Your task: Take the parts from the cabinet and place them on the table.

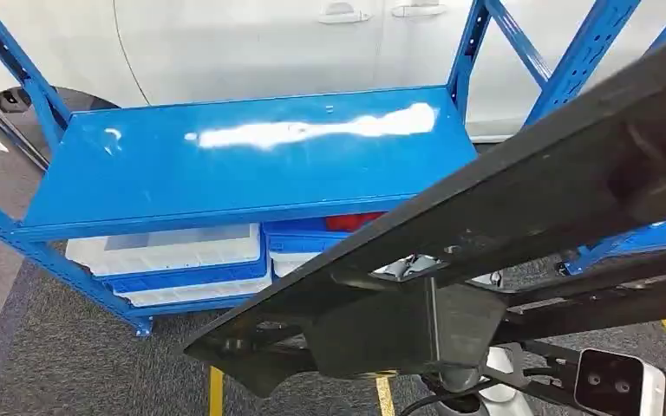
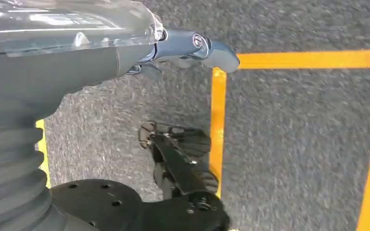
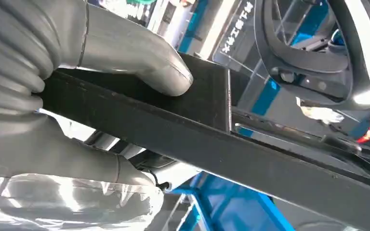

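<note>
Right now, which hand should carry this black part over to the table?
The right. The right hand already grips the black part, thumb pressed on its flat face. The left hand hangs over the grey floor, holding nothing.

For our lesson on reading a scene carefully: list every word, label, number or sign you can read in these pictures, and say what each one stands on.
White characters on a dark panel behind the black frame part, in the right wrist view: tilted and too blurred to read.
Blue shelf, white storage bins, white car and floor lines: no text to be seen.
</note>
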Motion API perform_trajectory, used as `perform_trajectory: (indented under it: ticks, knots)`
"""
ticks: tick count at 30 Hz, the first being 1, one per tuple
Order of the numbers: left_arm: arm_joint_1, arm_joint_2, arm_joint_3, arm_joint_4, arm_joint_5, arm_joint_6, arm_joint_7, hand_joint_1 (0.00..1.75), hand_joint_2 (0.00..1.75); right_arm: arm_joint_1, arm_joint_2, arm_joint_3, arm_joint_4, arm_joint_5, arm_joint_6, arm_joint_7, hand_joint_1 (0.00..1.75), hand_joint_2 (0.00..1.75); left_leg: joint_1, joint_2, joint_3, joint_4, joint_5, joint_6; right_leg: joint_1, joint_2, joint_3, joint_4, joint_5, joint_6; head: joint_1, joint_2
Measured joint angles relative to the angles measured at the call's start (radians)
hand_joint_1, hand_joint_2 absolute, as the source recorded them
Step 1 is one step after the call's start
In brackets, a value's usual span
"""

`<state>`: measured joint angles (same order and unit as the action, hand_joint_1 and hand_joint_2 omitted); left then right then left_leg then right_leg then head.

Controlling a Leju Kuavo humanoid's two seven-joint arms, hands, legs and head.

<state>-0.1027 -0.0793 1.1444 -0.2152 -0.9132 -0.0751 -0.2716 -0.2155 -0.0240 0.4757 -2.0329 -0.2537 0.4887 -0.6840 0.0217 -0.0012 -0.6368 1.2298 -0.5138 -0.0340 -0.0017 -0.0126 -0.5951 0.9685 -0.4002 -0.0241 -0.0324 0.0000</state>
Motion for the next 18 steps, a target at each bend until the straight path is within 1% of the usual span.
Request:
perform_trajectory:
  ticks: [1, 2, 3, 4, 5, 6, 7, 8, 9, 10, 11, 12, 13, 14, 15, 16, 17, 18]
  knots:
    - [-0.001, 0.000, 0.000, 0.000, 0.002, 0.005, 0.004, 0.00, 1.75, -0.001, -0.002, 0.000, 0.003, 0.000, 0.006, 0.000, 1.75, 1.75, 0.002, 0.000, 0.054, -0.077, 0.032, -0.002, -0.003, 0.000, -0.016, 0.011, 0.004, 0.004, 0.000, 0.000]
    - [-0.003, 0.000, 0.000, 0.000, 0.003, 0.013, 0.013, 0.00, 1.75, -0.004, -0.003, 0.000, 0.006, 0.000, 0.014, 0.000, 1.75, 1.75, 0.006, 0.001, 0.117, -0.169, 0.039, -0.003, -0.004, 0.001, -0.030, 0.023, 0.005, 0.009, 0.000, 0.000]
    - [-0.006, -0.002, 0.000, 0.000, 0.005, 0.020, 0.021, 0.00, 1.75, -0.007, -0.003, 0.000, 0.009, 0.000, 0.016, 0.000, 1.75, 1.75, -0.001, -0.001, 0.159, -0.234, -0.003, -0.001, 0.000, 0.002, -0.043, 0.032, 0.009, 0.016, 0.000, 0.000]
    - [-0.007, -0.002, 0.000, 0.000, 0.008, 0.025, 0.026, 0.00, 1.75, -0.009, -0.003, 0.000, 0.014, 0.000, 0.019, 0.000, 1.75, 1.75, -0.004, -0.004, 0.149, -0.232, 0.003, 0.016, 0.001, 0.001, -0.043, 0.033, 0.014, 0.022, 0.000, 0.000]
    - [-0.006, -0.002, 0.001, 0.000, 0.012, 0.028, 0.029, 0.00, 1.75, -0.013, -0.003, 0.000, 0.018, 0.000, 0.024, 0.000, 1.75, 1.75, -0.004, -0.005, 0.142, -0.238, 0.001, 0.021, 0.000, 0.001, -0.043, 0.037, 0.018, 0.027, 0.000, 0.000]
    - [-0.005, -0.002, 0.002, 0.000, 0.014, 0.030, 0.033, 0.00, 1.75, -0.016, -0.003, 0.000, 0.021, -0.002, 0.029, 0.000, 1.75, 1.75, -0.007, -0.005, 0.138, -0.233, 0.005, 0.027, -0.002, 0.001, -0.043, 0.035, 0.025, 0.035, 0.000, 0.000]
    - [-0.004, -0.002, 0.002, 0.000, 0.016, 0.031, 0.035, 0.00, 1.75, -0.017, -0.003, 0.000, 0.024, -0.002, 0.032, 0.000, 1.75, 1.75, -0.007, -0.005, 0.135, -0.235, 0.012, 0.037, -0.002, 0.002, -0.044, 0.033, 0.031, 0.042, 0.000, 0.000]
    - [-0.006, -0.004, 0.002, 0.000, 0.019, 0.031, 0.036, 0.00, 1.75, -0.018, -0.004, 0.000, 0.028, -0.003, 0.032, 0.000, 1.75, 1.75, -0.002, 0.000, 0.131, -0.239, 0.022, 0.048, -0.007, 0.004, -0.049, 0.044, 0.018, 0.048, 0.000, 0.000]
    - [-0.007, -0.004, 0.003, 0.000, 0.020, 0.031, 0.037, 0.00, 1.75, -0.020, -0.004, 0.000, 0.031, -0.004, 0.033, 0.000, 1.75, 1.75, -0.002, 0.000, 0.125, -0.239, 0.030, 0.055, -0.009, 0.005, -0.066, 0.079, -0.023, 0.053, 0.000, 0.000]
    - [-0.007, -0.004, 0.003, 0.000, 0.020, 0.031, 0.037, 0.00, 1.75, -0.021, -0.005, 0.000, 0.034, -0.004, 0.034, 0.000, 1.75, 1.75, -0.002, 0.000, 0.116, -0.238, 0.038, 0.058, -0.010, 0.006, -0.093, 0.151, -0.076, 0.058, 0.000, 0.000]
    - [-0.007, -0.004, 0.003, 0.000, 0.020, 0.032, 0.038, 0.00, 1.75, -0.021, -0.005, 0.000, 0.037, -0.004, 0.035, 0.000, 1.75, 1.75, -0.003, 0.000, 0.105, -0.238, 0.046, 0.058, -0.011, 0.006, -0.124, 0.235, -0.124, 0.062, 0.000, 0.000]
    - [-0.005, -0.004, 0.003, 0.000, 0.021, 0.033, 0.039, 0.00, 1.75, -0.020, -0.005, 0.000, 0.042, -0.004, 0.038, 0.000, 1.75, 1.75, -0.005, 0.000, 0.092, -0.237, 0.055, 0.058, -0.011, 0.007, -0.154, 0.325, -0.164, 0.064, 0.000, 0.000]
    - [-0.004, -0.004, 0.004, 0.000, 0.020, 0.033, 0.040, 0.00, 1.75, -0.019, -0.006, 0.000, 0.046, -0.005, 0.044, 0.000, 1.75, 1.75, -0.005, 0.001, 0.082, -0.236, 0.062, 0.058, -0.011, 0.007, -0.159, 0.361, -0.176, 0.064, 0.000, 0.000]
    - [-0.004, -0.004, 0.004, 0.000, 0.020, 0.033, 0.041, 0.00, 1.75, -0.019, -0.006, 0.000, 0.050, -0.006, 0.052, 0.000, 1.75, 1.75, -0.006, 0.001, 0.074, -0.235, 0.068, 0.057, -0.011, 0.007, -0.140, 0.346, -0.166, 0.063, 0.000, 0.000]
    - [-0.003, -0.004, 0.004, 0.000, 0.019, 0.033, 0.042, 0.00, 1.75, -0.019, -0.006, 0.001, 0.054, -0.010, 0.055, 0.000, 1.75, 1.75, -0.006, 0.000, 0.069, -0.235, 0.072, 0.055, -0.011, 0.007, -0.095, 0.288, -0.140, 0.059, 0.000, 0.000]
    - [-0.003, -0.006, 0.004, 0.000, 0.019, 0.033, 0.042, 0.00, 1.75, -0.019, -0.006, 0.002, 0.057, -0.015, 0.058, 0.000, 1.75, 1.75, -0.007, -0.001, 0.066, -0.234, 0.075, 0.054, -0.010, 0.007, -0.031, 0.190, -0.103, 0.052, 0.000, 0.000]
    - [-0.003, -0.007, 0.004, 0.000, 0.019, 0.032, 0.042, 0.00, 1.75, -0.020, -0.006, 0.001, 0.059, -0.018, 0.061, 0.000, 1.75, 1.75, -0.008, -0.003, 0.066, -0.234, 0.078, 0.051, -0.007, 0.008, 0.038, 0.085, -0.070, 0.042, 0.000, 0.000]
    - [-0.003, -0.011, 0.004, 0.000, 0.019, 0.032, 0.042, 0.00, 1.75, -0.023, -0.006, 0.001, 0.061, -0.018, 0.064, 0.000, 1.75, 1.75, -0.008, -0.002, 0.063, -0.234, 0.082, 0.047, -0.001, 0.008, 0.072, 0.021, -0.084, 0.032, 0.000, 0.000]
